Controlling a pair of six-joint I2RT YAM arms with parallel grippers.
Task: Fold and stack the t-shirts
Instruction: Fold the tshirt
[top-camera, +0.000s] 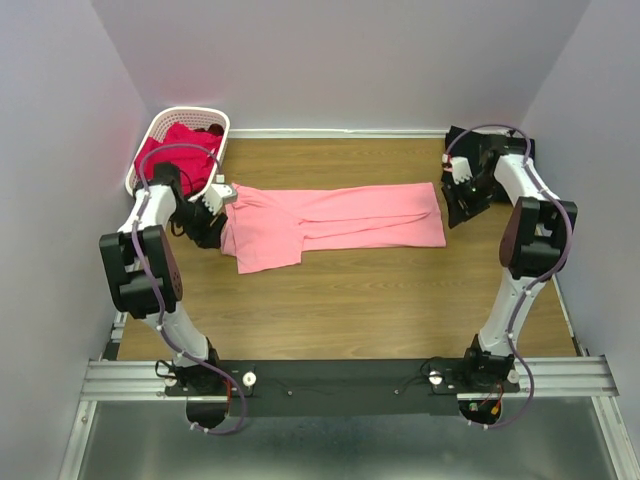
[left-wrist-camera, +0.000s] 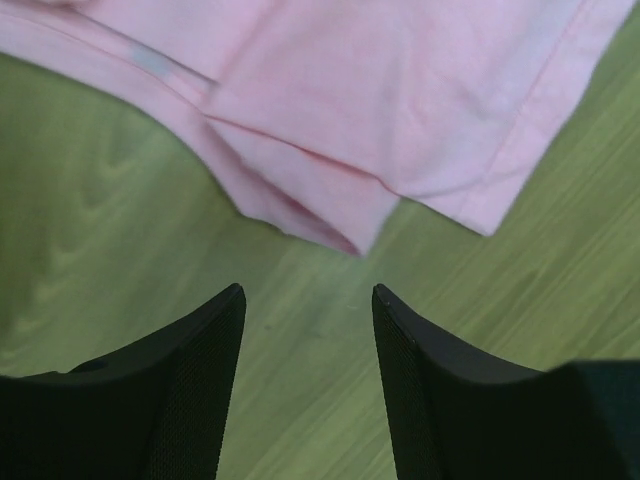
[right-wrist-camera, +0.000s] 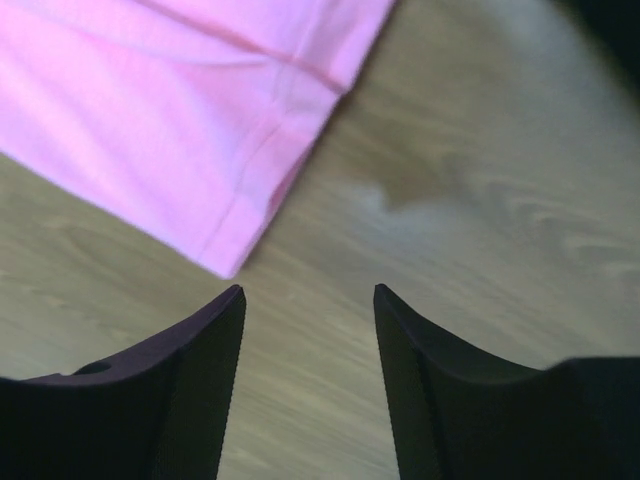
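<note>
Salmon-pink t-shirt (top-camera: 330, 220) lies across the wooden table (top-camera: 350, 310), seemingly folded lengthwise but not yet crosswise or stacked, with the left gripper (left-wrist-camera: 308, 292) and right gripper (right-wrist-camera: 308, 292) both spread and empty just off its ends, while magenta-red t-shirts (top-camera: 185, 135) sit heaped, unfolded, in the white basket (top-camera: 195, 109).

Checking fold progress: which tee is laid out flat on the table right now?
The pink tee, stretched long across the table; the red tees are bunched in the basket.
</note>
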